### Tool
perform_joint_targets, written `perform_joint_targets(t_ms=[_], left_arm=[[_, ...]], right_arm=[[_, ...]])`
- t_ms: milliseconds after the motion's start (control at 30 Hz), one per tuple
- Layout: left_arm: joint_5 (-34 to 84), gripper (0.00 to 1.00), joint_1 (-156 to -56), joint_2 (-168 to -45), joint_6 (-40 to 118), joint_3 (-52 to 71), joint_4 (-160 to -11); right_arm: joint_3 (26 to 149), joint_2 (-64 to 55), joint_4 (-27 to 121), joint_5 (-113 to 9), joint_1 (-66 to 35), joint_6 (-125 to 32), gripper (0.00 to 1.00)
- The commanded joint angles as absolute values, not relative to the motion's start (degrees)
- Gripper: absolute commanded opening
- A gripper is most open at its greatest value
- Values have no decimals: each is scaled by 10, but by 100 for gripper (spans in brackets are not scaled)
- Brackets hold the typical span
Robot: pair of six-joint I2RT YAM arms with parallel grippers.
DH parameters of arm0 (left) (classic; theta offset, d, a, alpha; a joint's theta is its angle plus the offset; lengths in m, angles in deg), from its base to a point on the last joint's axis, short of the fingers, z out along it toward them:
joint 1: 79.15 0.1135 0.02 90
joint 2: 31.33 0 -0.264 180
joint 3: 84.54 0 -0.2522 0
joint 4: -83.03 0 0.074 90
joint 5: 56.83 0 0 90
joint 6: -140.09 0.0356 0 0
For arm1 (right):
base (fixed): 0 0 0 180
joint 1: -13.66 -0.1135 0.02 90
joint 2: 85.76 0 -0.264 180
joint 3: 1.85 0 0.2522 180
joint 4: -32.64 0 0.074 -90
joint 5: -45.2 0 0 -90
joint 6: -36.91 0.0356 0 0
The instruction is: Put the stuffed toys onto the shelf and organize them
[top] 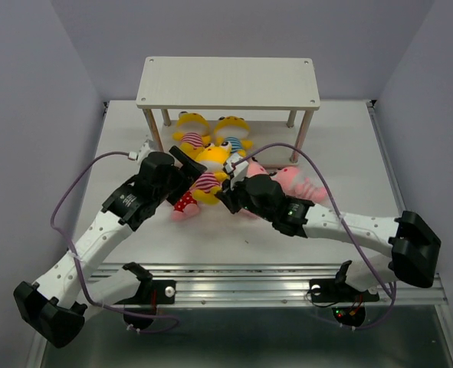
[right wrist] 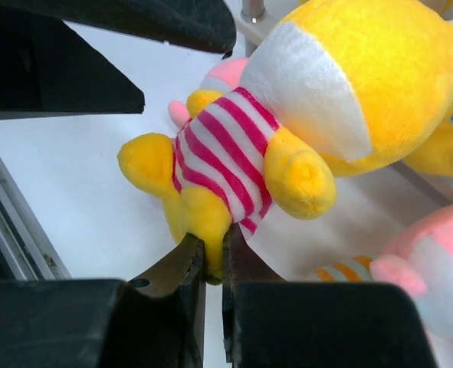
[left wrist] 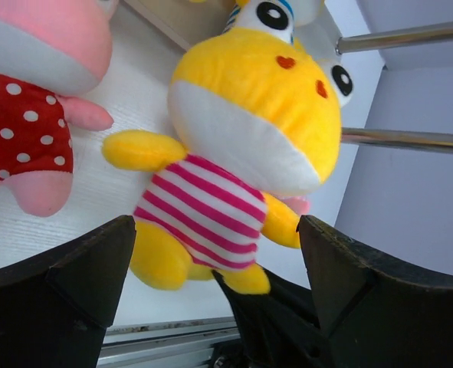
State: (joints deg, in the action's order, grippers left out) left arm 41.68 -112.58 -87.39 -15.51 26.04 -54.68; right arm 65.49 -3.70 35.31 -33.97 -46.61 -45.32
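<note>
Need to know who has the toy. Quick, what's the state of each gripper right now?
Left gripper: open, jaws wide on either side of the yellow striped toy, not gripping it.
Right gripper: closed on that toy's foot.

Yellow toy (left wrist: pixel 234 153): fuzzy plush. Shelf (top: pixel 228 83): matt pale wood, glossy metal legs (left wrist: pixel 402 37).

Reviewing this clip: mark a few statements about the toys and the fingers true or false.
The right fingers pinch the yellow striped toy by a leg. True.
The left fingers are shut on it. False: they stand open, one on either side of it.
A pink polka-dot toy lies on the table. True.
Two pink toys sit under the shelf's top board. False: both toys there are yellow.
</note>
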Motion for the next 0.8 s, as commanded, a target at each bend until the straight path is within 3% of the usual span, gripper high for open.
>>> perform_joint_targets(t_ms=[0, 300, 600, 767], left_arm=[[420, 99, -1129, -841, -98, 244, -575], [462, 99, -1129, -784, -46, 255, -566], [497, 99, -1130, -762, -48, 280, -554], [497, 99, -1129, -772, -45, 285, -558]], right_arm=[[645, -120, 330, -346, -456, -488, 1], [624, -209, 388, -271, -421, -518, 1], [620, -210, 397, -434, -285, -524, 1], [623, -195, 396, -444, -238, -548, 1]])
